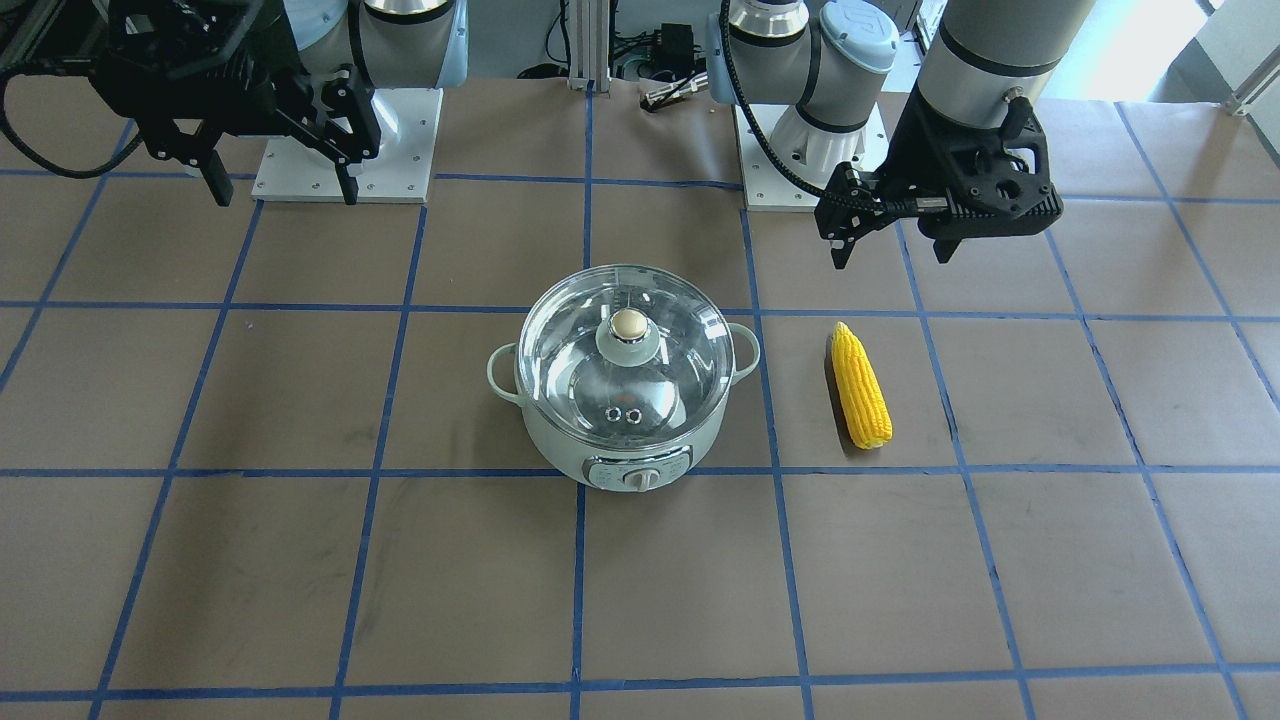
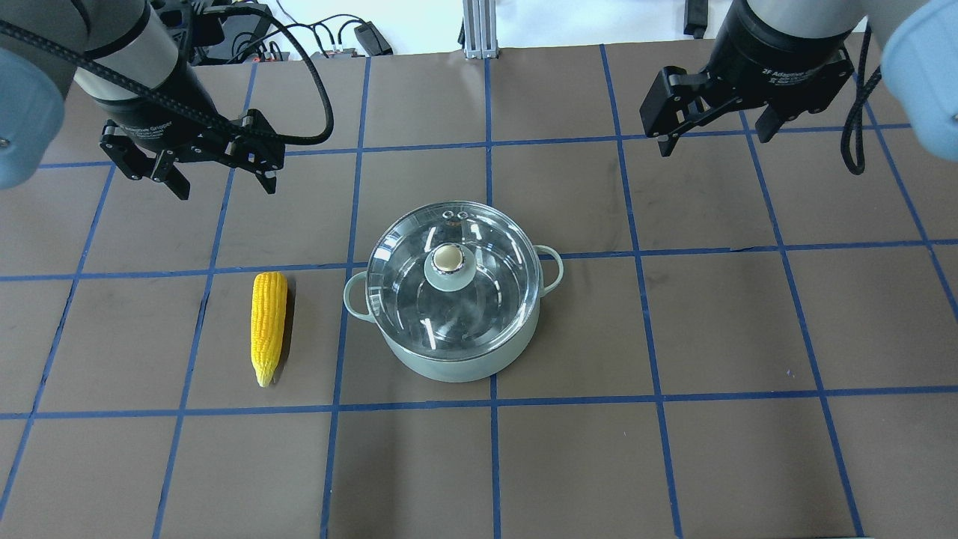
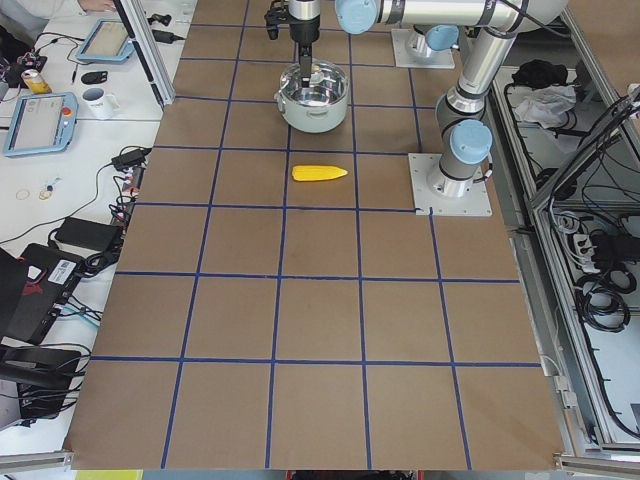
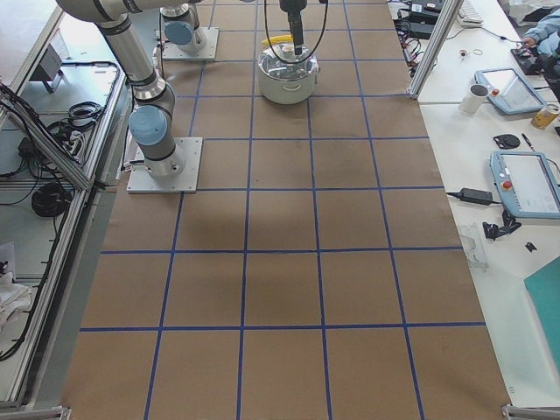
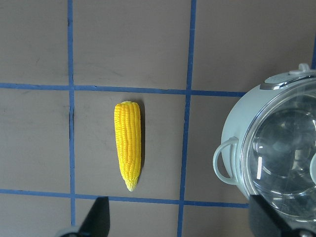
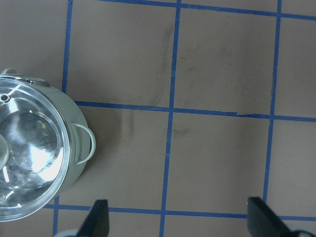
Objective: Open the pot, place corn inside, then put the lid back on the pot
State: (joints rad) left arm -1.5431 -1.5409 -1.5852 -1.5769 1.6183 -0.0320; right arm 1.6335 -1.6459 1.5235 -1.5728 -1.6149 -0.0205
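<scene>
The pale mint-green pot (image 2: 449,359) stands mid-table with its glass lid (image 2: 419,299) on it and the beige knob (image 2: 448,257) upright in the lid's centre. It shows in the front view too (image 1: 560,450). The yellow corn (image 2: 269,325) lies on the table to the pot's left, also in the left wrist view, but to its right in the front view (image 1: 861,386). My left gripper (image 2: 222,182) hangs open and empty above the table behind the corn. My right gripper (image 2: 716,140) hangs open and empty behind the pot's right side.
The table is brown paper crossed by blue tape lines (image 2: 490,142). Both arm bases (image 1: 345,145) stand on plates at the robot's edge. Side benches with tablets and cables (image 3: 40,120) lie beyond the table.
</scene>
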